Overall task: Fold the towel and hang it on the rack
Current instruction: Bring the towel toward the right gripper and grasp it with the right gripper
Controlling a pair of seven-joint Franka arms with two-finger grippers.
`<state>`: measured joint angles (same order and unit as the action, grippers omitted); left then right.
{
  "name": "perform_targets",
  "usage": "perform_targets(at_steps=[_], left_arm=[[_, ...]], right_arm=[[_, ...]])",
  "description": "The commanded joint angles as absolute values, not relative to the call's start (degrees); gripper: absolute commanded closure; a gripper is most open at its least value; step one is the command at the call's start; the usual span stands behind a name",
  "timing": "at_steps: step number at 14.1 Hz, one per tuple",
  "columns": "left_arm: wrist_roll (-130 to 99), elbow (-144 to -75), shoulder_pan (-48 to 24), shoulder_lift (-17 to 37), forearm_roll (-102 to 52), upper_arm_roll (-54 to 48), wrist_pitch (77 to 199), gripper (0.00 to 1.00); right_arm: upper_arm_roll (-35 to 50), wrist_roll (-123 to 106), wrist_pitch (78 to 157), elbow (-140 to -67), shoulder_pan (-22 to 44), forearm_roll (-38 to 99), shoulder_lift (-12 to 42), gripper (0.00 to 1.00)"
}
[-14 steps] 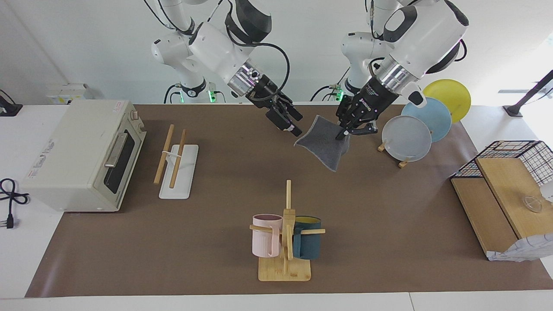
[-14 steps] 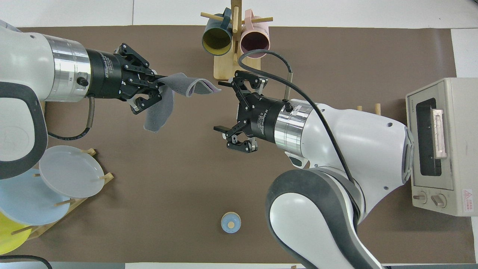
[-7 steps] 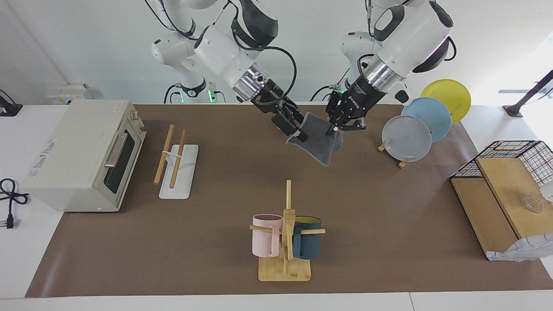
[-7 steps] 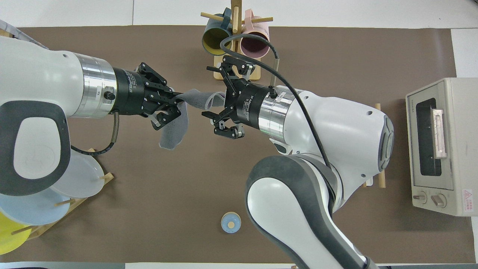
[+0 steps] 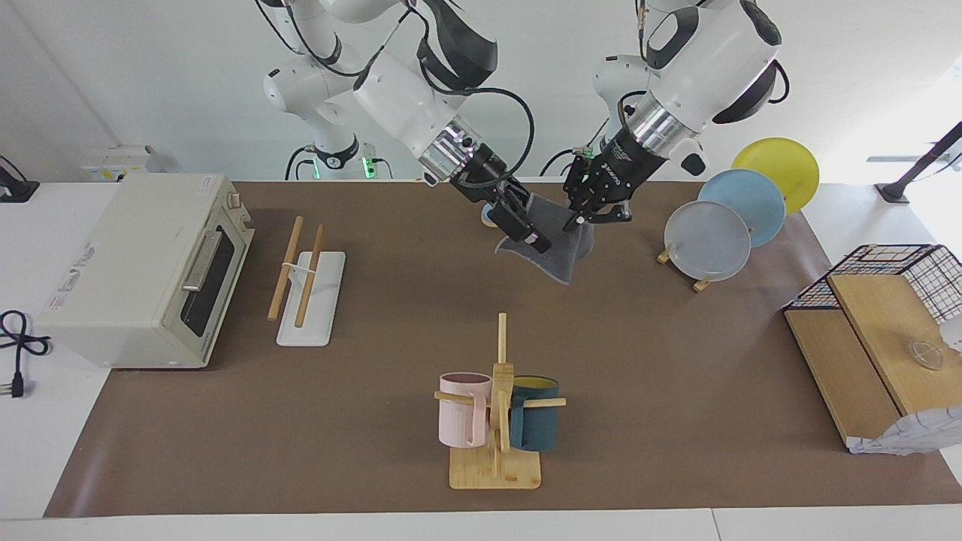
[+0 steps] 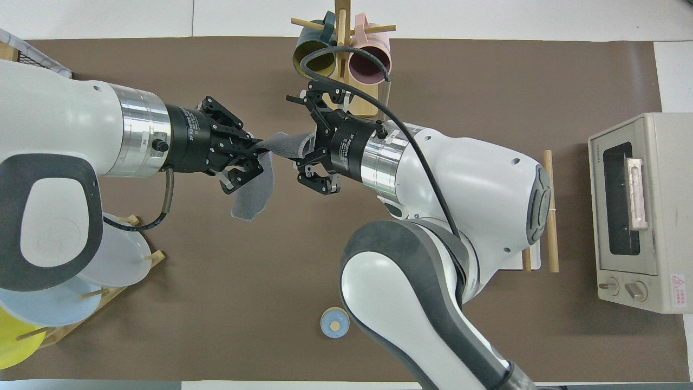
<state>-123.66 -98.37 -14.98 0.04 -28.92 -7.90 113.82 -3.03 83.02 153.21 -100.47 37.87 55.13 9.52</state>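
Towel (image 5: 556, 252): airborne, upper centre of the facing view, clenched in the left end effector (image 5: 585, 216). Right end effector (image 5: 526, 225), fingers spread, has closed in to the towel's free edge since 1 s ago; handover or fold pinch likely next. Rack (image 5: 304, 278), centre left, bare. 2 mugs (image 5: 496, 413) hang on stand.
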Motion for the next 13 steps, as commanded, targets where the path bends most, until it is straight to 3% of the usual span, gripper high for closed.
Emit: perform_targets(at_steps=[1,10,11,12,13], left_arm=[[-124.4,-100.0,-15.6,-1.6,-29.7,-7.2,113.5,1.0],[-123.7,-100.0,-15.7,-1.7,-29.5,-7.2,113.3,1.0],[-123.7,-100.0,-15.8,-1.7,-29.4,-7.2,113.2,0.54],[-124.4,-100.0,-15.8,-1.7,-29.3,-7.2,113.3,0.01],[-124.3,-100.0,-16.0,-1.7,-29.2,-7.2,113.3,0.0]], right_arm=[[-2.8,82.0,153.6,-99.5,37.3,58.1,10.1,1.0],[-2.8,81.7,153.0,-100.3,37.5,58.2,9.9,1.0],[-2.8,80.3,152.8,-100.4,37.5,58.1,9.8,1.0],[-2.8,77.9,152.5,-101.1,37.5,58.1,9.6,1.0],[-2.9,74.7,151.6,-101.9,37.5,57.7,9.3,1.0]])
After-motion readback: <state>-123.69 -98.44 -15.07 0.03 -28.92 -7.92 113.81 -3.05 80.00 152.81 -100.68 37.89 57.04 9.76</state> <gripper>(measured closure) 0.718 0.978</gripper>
